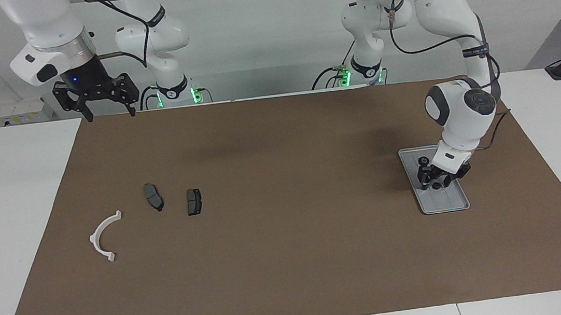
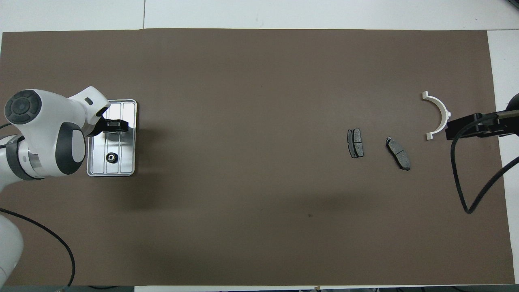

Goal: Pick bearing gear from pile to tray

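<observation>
Left gripper low over tray, jaws seemingly released, gear lying in tray, right gripper waiting raised, jaws spread.

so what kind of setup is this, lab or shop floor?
Most likely a robotics lab bench: a white table with a brown mat, plain white walls, and test parts laid out on the mat, namely two brake pads, a white half-ring bracket and a metal tray.
</observation>
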